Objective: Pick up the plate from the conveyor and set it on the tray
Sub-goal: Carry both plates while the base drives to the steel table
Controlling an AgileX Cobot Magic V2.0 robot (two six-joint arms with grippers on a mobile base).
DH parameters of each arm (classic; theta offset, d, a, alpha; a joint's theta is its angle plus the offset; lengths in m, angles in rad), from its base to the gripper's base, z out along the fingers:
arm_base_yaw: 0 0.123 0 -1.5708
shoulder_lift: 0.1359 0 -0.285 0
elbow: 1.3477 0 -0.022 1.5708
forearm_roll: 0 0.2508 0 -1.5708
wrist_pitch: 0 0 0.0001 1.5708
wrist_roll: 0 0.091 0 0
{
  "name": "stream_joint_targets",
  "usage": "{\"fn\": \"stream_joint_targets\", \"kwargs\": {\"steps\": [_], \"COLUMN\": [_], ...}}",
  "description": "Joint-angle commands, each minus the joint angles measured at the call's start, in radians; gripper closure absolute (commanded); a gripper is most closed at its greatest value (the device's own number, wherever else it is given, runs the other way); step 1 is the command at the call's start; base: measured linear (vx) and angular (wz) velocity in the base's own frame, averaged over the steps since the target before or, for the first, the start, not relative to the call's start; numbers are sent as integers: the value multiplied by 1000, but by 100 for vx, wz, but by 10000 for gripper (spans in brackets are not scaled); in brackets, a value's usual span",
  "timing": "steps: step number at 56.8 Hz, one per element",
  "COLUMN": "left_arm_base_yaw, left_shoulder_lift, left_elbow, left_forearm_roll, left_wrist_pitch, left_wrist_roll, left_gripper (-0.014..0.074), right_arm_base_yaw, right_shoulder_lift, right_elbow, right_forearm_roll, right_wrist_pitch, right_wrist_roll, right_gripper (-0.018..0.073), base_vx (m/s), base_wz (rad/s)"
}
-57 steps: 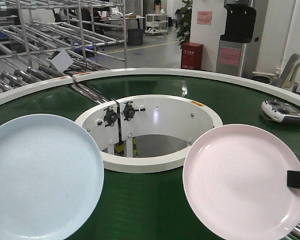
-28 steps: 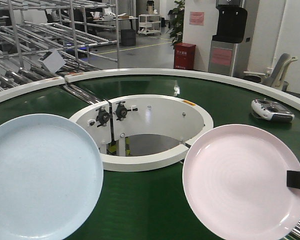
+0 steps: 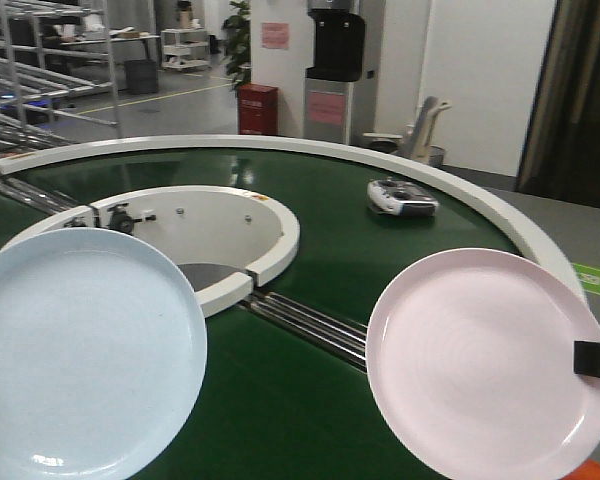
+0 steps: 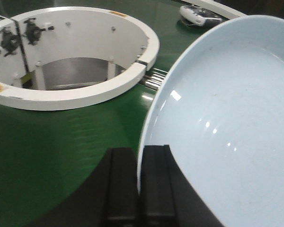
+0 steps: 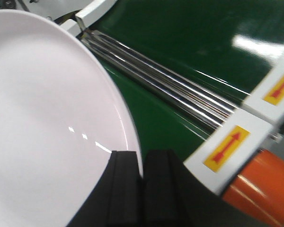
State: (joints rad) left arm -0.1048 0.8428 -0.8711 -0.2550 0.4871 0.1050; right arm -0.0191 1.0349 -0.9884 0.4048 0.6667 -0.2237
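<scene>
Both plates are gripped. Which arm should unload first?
Right, probably: its pink plate hangs by the conveyor's outer rim, while the left's blue plate hangs over mid-belt. No tray in view.

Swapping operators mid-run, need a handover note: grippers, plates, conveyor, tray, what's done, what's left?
Left gripper: shut on the rim of the pale blue plate.
Right gripper: shut on the rim of the pink plate.
Both plates appear to be held up over the conveyor, on either side of its steel rollers. A handheld controller lies on the far side of the belt.
Tray: not in any view.
Done: both plates grabbed.
Left: find the tray and set both plates on it.
</scene>
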Motion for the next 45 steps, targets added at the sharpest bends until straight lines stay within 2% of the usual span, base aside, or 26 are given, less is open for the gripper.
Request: {"fn": "stream_joint_targets", "kwargs": {"steps": [1,45], "left_arm_base_yaw": [-6,-6], "left_shoulder_lift": [-12,-12], "left_elbow": [-26,-26], "left_forearm_roll": [-22,-22], "left_wrist_pitch": [-84,-84], "left_wrist_roll": [-4,-4], "left_gripper": [602,602], "right_arm_base_yaw": [0,0], "right_shoulder_lift": [-19,-19], "right_elbow": [-27,-27], "right_forearm_roll": [16,16], "right_wrist_pitch": [-66,-65], "right_wrist_roll": [-4,-4], "right_gripper": [568,568], "base_vx": [-16,-16], "base_wz": [-62,-63]}}
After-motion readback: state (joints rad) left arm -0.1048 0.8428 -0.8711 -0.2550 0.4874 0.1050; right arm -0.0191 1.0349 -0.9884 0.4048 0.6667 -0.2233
